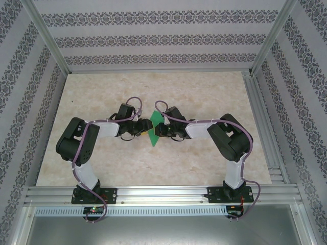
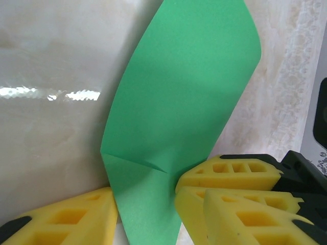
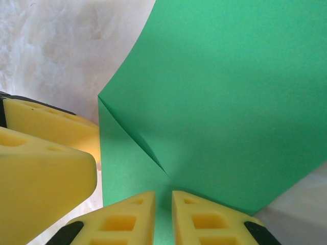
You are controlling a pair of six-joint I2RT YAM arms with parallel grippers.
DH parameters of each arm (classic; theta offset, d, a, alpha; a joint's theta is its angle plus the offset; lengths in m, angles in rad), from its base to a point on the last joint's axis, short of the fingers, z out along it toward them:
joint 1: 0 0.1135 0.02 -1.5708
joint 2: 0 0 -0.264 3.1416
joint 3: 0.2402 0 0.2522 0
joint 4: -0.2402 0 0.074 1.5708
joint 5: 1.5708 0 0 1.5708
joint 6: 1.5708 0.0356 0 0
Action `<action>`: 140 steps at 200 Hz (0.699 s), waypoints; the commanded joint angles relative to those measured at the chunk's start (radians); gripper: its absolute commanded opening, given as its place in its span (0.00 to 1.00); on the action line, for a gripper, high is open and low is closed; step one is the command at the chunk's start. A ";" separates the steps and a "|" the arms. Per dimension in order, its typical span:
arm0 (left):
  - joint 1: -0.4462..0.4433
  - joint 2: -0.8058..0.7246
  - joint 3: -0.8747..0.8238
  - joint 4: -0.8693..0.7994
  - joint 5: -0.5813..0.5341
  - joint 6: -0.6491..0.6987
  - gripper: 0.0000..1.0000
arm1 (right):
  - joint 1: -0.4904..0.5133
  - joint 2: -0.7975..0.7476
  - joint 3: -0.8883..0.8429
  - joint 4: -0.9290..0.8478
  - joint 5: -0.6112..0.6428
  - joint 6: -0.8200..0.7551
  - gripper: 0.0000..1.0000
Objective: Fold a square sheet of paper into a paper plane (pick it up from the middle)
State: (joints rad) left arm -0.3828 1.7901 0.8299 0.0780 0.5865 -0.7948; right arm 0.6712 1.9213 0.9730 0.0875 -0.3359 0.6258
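Paper [image 1: 153, 128] over marbled table [image 1: 204, 92], patterned walls [image 1: 153, 41]; R tool [image 3: 162, 200] clamps it; L tool [image 1: 143, 130] apart.

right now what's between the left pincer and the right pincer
The square sheet of paper, bright green, sits right between the left pincer and the right pincer; the top external view shows it.

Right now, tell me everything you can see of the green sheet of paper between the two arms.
The bright green sheet of thin paper is plain, matte and unmarked. It lies on the beige marbled table, bowed into a curve, with a short diagonal crease near its gripped end. The right gripper pinches it between nearly shut jaws; the left gripper flanks it with yellow fingers, grip unclear.
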 commanded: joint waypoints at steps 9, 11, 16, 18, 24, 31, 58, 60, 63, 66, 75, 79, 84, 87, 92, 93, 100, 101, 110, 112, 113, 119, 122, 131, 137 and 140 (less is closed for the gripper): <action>-0.011 -0.002 0.023 0.003 0.013 0.015 0.40 | -0.013 0.018 -0.014 -0.057 0.026 -0.030 0.17; -0.011 -0.002 0.023 0.004 0.013 0.015 0.39 | -0.013 0.018 -0.014 -0.058 0.026 -0.030 0.17; -0.011 0.000 0.024 0.004 0.014 0.018 0.36 | -0.013 0.016 -0.016 -0.058 0.026 -0.032 0.17; -0.010 0.001 0.023 0.004 0.016 0.018 0.35 | -0.014 0.016 -0.016 -0.058 0.026 -0.032 0.17; -0.010 0.002 0.023 0.004 0.016 0.021 0.32 | -0.014 0.015 -0.015 -0.058 0.025 -0.032 0.17; -0.010 0.002 0.022 0.003 0.016 0.023 0.28 | -0.016 0.013 -0.015 -0.058 0.023 -0.034 0.17; -0.010 -0.006 0.009 0.002 0.007 0.029 0.12 | -0.025 -0.014 -0.001 -0.061 0.009 -0.047 0.19; -0.010 -0.008 0.007 0.002 0.007 0.028 0.11 | -0.026 -0.018 0.001 -0.061 0.009 -0.049 0.19; -0.010 -0.011 0.003 0.005 0.006 0.026 0.10 | -0.027 -0.025 0.003 -0.063 0.007 -0.052 0.19; -0.011 -0.014 0.000 0.009 0.004 0.024 0.09 | -0.028 -0.032 0.005 -0.065 0.006 -0.054 0.20; -0.012 -0.029 -0.015 0.020 -0.004 0.016 0.08 | -0.033 -0.060 0.012 -0.072 0.009 -0.066 0.22; -0.012 -0.038 -0.020 0.023 -0.010 0.013 0.07 | -0.036 -0.075 0.013 -0.073 0.011 -0.072 0.24; -0.013 -0.051 -0.030 0.025 -0.020 0.008 0.07 | -0.037 -0.097 0.012 -0.074 0.017 -0.079 0.25; -0.013 -0.061 -0.036 0.025 -0.028 0.007 0.07 | -0.040 -0.111 0.011 -0.076 0.023 -0.084 0.27; -0.014 -0.076 -0.046 0.024 -0.042 0.001 0.07 | -0.042 -0.136 0.008 -0.076 0.035 -0.094 0.30; -0.014 -0.080 -0.047 0.024 -0.045 0.001 0.07 | -0.042 -0.140 0.006 -0.077 0.037 -0.096 0.30; -0.016 -0.104 -0.060 0.018 -0.070 -0.006 0.07 | -0.043 -0.176 -0.004 -0.079 0.064 -0.108 0.35; -0.017 -0.109 -0.061 0.018 -0.074 -0.007 0.07 | -0.043 -0.182 -0.005 -0.079 0.069 -0.111 0.36; -0.022 -0.141 -0.076 0.006 -0.113 -0.018 0.07 | -0.042 -0.230 -0.022 -0.082 0.111 -0.131 0.43; -0.024 -0.147 -0.079 0.004 -0.124 -0.021 0.07 | -0.042 -0.241 -0.027 -0.083 0.121 -0.137 0.45; -0.025 -0.152 -0.080 0.003 -0.128 -0.022 0.07 | -0.042 -0.247 -0.029 -0.083 0.126 -0.140 0.46; -0.033 -0.172 -0.088 -0.006 -0.156 -0.029 0.07 | -0.042 -0.277 -0.046 -0.080 0.157 -0.153 0.51; -0.036 -0.182 -0.090 -0.011 -0.168 -0.033 0.07 | -0.042 -0.294 -0.055 -0.079 0.174 -0.161 0.54; -0.049 -0.212 -0.096 -0.031 -0.220 -0.047 0.07 | -0.041 -0.336 -0.085 -0.064 0.216 -0.184 0.59; -0.060 -0.233 -0.098 -0.048 -0.255 -0.055 0.08 | -0.040 -0.362 -0.106 -0.049 0.239 -0.205 0.63; -0.065 -0.242 -0.099 -0.057 -0.273 -0.059 0.08 | -0.039 -0.375 -0.119 -0.042 0.253 -0.217 0.64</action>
State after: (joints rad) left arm -0.4091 1.6295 0.7444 0.0666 0.4648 -0.8093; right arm 0.6323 1.6474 0.9260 0.0143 -0.2279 0.5091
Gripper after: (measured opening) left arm 0.074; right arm 0.584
